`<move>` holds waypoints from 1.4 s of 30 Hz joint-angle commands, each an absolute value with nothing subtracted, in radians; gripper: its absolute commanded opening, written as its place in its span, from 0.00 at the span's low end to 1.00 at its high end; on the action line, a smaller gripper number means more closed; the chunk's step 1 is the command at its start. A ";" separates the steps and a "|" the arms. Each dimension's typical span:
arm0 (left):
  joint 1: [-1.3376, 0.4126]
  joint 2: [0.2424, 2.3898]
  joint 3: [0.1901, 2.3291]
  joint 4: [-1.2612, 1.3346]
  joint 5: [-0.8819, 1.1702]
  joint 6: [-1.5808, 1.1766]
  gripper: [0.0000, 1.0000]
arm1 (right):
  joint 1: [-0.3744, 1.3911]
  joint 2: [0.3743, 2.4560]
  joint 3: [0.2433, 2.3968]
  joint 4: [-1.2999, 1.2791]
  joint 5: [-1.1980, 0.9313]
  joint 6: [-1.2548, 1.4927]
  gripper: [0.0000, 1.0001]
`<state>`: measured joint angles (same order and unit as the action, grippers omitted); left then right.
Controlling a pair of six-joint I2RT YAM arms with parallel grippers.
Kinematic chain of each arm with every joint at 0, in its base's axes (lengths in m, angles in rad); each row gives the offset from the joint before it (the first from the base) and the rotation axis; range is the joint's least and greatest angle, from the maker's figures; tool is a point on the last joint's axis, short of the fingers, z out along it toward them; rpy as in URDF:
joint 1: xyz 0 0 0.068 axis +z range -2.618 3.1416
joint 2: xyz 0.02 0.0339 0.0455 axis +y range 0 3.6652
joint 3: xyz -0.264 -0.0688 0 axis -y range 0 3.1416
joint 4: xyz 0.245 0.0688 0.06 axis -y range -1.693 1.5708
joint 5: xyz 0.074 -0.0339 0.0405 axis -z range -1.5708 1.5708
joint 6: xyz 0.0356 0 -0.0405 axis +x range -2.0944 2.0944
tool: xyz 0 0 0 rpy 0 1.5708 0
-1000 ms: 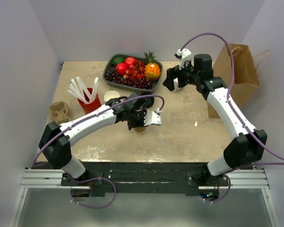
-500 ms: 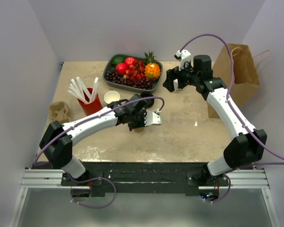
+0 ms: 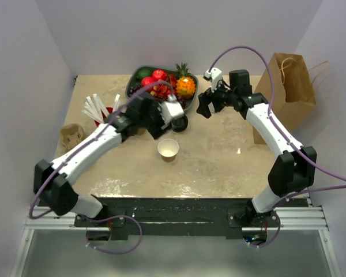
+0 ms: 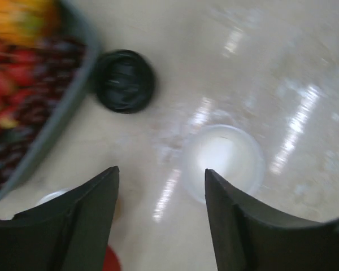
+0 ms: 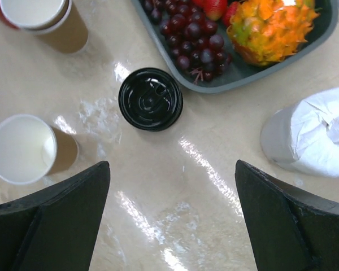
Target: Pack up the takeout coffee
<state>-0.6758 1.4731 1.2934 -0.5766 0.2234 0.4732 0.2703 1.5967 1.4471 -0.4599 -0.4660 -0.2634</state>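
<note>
The takeout coffee shows as two separate parts. Its brown paper cup [image 3: 168,149] [image 4: 223,161] [image 5: 22,148] stands upright mid-table, white inside and lidless. Its round black lid [image 3: 180,122] [image 4: 124,81] [image 5: 151,99] lies flat beside the fruit tray. My left gripper [image 3: 161,124] [image 4: 161,171] hovers open and empty above the table, between the lid and the cup. My right gripper [image 3: 205,107] [image 5: 170,164] hangs open and empty, just right of the lid. The brown paper bag [image 3: 288,92] stands at the right edge.
A grey tray [image 3: 187,107] [image 5: 214,84] of fruit sits at the back. A red cup with white straws [image 3: 106,118] and a cardboard cup holder [image 3: 72,135] are at the left. Another brown cup [image 5: 45,20] stands near them. A white wrapped bundle [image 5: 311,138] lies below my right gripper.
My left gripper opened, let go of the brown cup on the table and pulled up and back toward the tray. My right gripper shifted slightly left toward the lid.
</note>
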 commanded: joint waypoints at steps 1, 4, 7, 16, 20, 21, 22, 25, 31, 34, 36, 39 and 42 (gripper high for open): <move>-0.534 1.289 1.298 -0.287 0.154 0.321 0.73 | 0.314 1.681 1.486 -0.529 -0.561 -0.532 0.89; -0.491 1.270 1.295 -0.270 0.100 0.255 0.76 | 0.368 1.761 1.522 -0.571 -0.519 -0.662 0.82; -0.407 1.253 1.263 -0.227 0.100 0.143 0.78 | 0.432 1.808 1.529 -0.549 -0.428 -0.755 0.75; -0.359 1.256 1.240 -0.215 0.129 0.092 0.78 | 0.508 1.911 1.543 -0.432 -0.377 -0.868 0.66; -0.354 1.252 1.229 -0.218 0.136 0.092 0.78 | 0.523 1.944 1.562 -0.453 -0.391 -0.896 0.64; -0.354 1.252 1.229 -0.219 0.138 0.091 0.78 | 0.526 1.956 1.562 -0.451 -0.388 -0.896 0.63; -0.353 1.252 1.229 -0.219 0.141 0.091 0.78 | 0.529 1.959 1.562 -0.449 -0.390 -0.896 0.62; -0.353 1.256 1.232 -0.216 0.146 0.091 0.78 | 0.535 1.974 1.563 -0.437 -0.394 -0.884 0.61; -0.351 1.269 1.233 -0.210 0.150 0.091 0.78 | 0.548 1.996 1.578 -0.449 -0.416 -0.879 0.58; -0.348 1.273 1.233 -0.207 0.161 0.084 0.78 | 0.554 2.005 1.583 -0.448 -0.405 -0.876 0.55; -0.347 1.275 1.233 -0.204 0.164 0.083 0.78 | 0.555 2.016 1.585 -0.446 -0.399 -0.873 0.52; -0.347 1.275 1.232 -0.204 0.166 0.084 0.78 | 0.557 2.029 1.592 -0.446 -0.393 -0.864 0.48; -0.345 1.276 1.230 -0.204 0.169 0.084 0.78 | 0.560 2.037 1.598 -0.448 -0.393 -0.861 0.45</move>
